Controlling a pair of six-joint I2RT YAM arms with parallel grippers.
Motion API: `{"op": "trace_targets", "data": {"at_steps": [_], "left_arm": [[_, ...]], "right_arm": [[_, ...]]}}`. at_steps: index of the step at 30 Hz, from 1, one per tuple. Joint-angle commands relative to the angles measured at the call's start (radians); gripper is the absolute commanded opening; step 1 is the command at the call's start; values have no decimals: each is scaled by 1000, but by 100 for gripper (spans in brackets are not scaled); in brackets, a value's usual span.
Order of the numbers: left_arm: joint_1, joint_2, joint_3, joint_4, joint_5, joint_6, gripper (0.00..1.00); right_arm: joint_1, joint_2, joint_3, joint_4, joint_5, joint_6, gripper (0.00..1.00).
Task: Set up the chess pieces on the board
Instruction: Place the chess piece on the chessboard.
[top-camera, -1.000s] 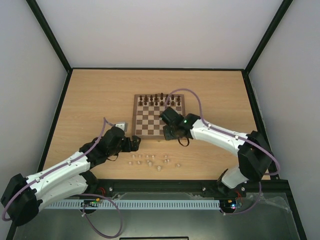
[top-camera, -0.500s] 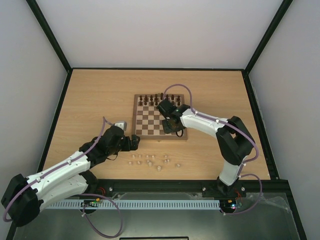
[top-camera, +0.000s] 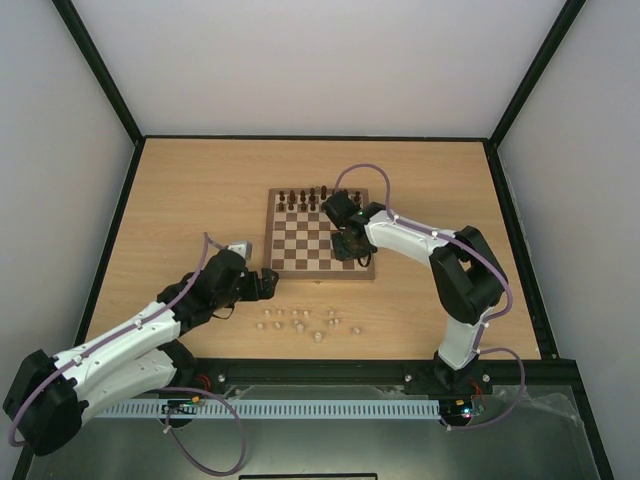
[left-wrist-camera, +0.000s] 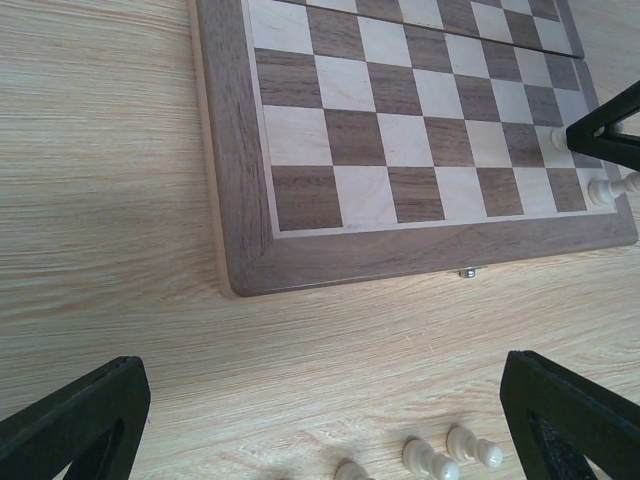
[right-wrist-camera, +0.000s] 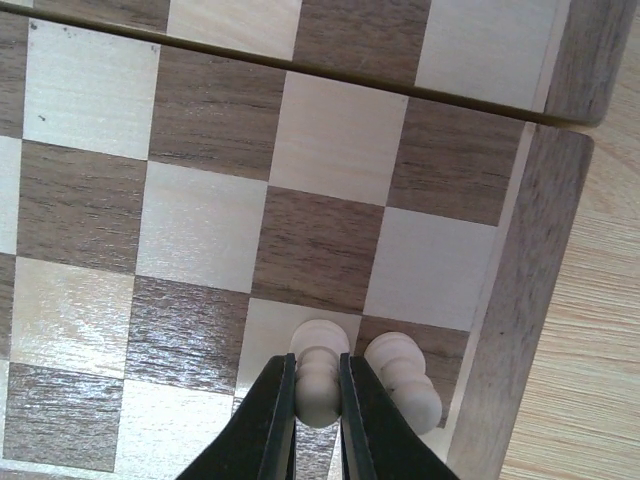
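Early in the task, by the look of it. Close to the near right corner of the board (top-camera: 300, 252), pinching one pale piece (right-wrist-camera: 320, 345) upright between the fingers of the right gripper (right-wrist-camera: 318, 395), pressed against its stem from both sides. Cannot tell whether resting on the square or hanging just above it. Just beside it, toward the right border, a second pale piece (right-wrist-camera: 400, 375) standing free, apart from the fingers. On the far rows, the dark brown pieces (top-camera: 305, 198), seemingly lined up. A third pale figure to make out on the near right corner square of the board.

Off the board, toward the front edge of the table (top-camera: 190, 200), lying scattered: the rest of the chess pieces (top-camera: 300, 320), clearly more than ten, some fallen on the side. Hovering low by the near left corner of the board, the left gripper (left-wrist-camera: 322, 372), fingers spread wide, nothing between them.

Judging from this: two pieces set, one about to be let go, and nearly the whole pale set left to carry over and stand up on the two near rows.
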Motion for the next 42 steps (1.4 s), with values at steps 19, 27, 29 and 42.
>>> {"op": "trace_targets", "data": {"at_steps": [19,27,29,42], "left_arm": [[19,25,-4,33,23,20,99],[20,24,-5,35,24,20,99],[20,24,-6,35,25,20,99],[20,35,-5,47,34,19,99]], "right_arm": [[-22,20,25,-19,-46,-33,3],[-21,23,22,-19,-59,-34,4],[-21,19,19,-21,-62,-33,4],[-21,-12,5,-39,-43,-26,13]]}}
